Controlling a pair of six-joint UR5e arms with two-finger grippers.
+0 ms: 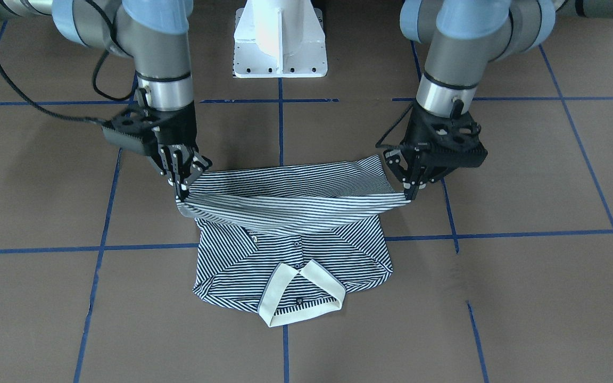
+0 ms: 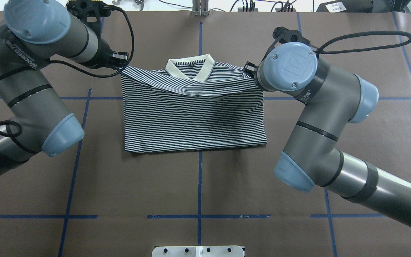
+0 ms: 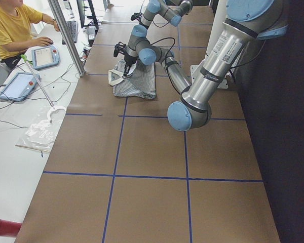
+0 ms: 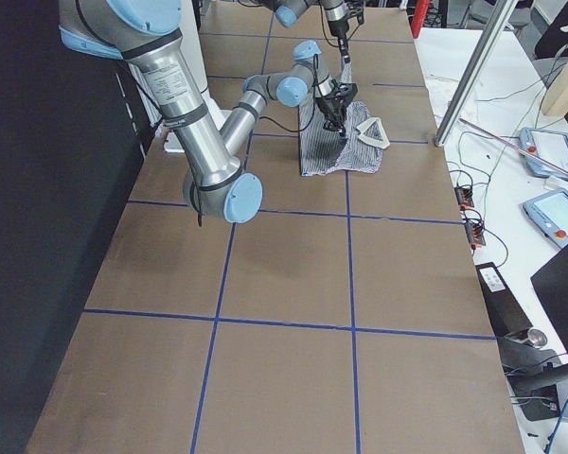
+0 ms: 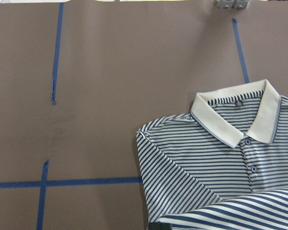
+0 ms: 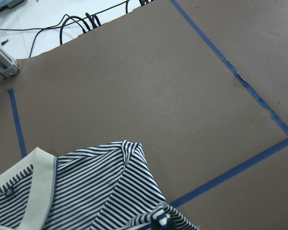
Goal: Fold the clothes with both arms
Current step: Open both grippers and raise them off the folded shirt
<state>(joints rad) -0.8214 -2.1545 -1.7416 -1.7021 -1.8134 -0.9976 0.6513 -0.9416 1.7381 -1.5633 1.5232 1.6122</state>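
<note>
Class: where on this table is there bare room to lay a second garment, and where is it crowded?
Free: the table between the striped shirt and the pedestal base, and the strip beyond the collar. Crowded: the shirt's sides, where the left gripper and right gripper pinch its lifted hem.

Robotics lab, not a home or shop. Evidence: 2 industrial arms, left arm (image 2: pixel 30 92) + right arm (image 2: pixel 319 117), mounted by a white pedestal (image 1: pixel 280 42) at a big table (image 2: pixel 137 185) w/ brown cover & blue tape grid (image 2: pixel 199 185). White side bench (image 3: pixel 10 142) carries teach pendants (image 3: pixel 45 56) and loose cables (image 6: pixel 86 21). Alu frame post (image 3: pixel 66 35) at table edge. Person (image 3: pixel 12 25) seated at bench next to a pendant.
</note>
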